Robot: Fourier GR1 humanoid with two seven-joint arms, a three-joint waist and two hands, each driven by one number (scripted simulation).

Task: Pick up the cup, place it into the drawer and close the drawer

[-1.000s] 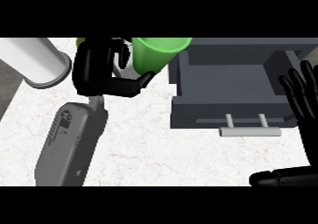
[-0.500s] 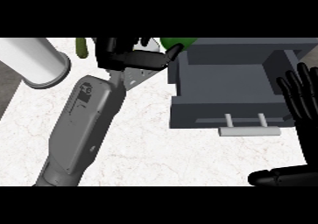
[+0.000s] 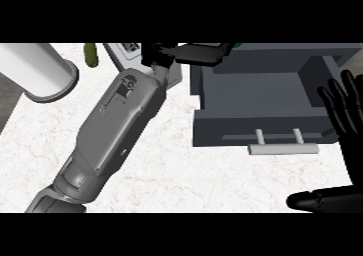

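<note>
Only a thin green sliver of the cup shows at the top edge, just behind the open grey drawer. My left hand is curled round the cup and hides most of it, hovering over the drawer's back left corner. The grey left forearm runs diagonally up from the lower left. The drawer is pulled out, its inside bare, and its pale bar handle faces me. My right hand rests open, fingers up, at the right edge beside the drawer.
A white cylinder stands at the upper left. A small dark green object and a pale boxy item lie just left of my left hand. White marble counter spreads in front of the drawer.
My left arm has swung right and farther away, carrying the cup from left of the drawer to its back left corner. The cup is now almost hidden. The right hand has stayed put.
</note>
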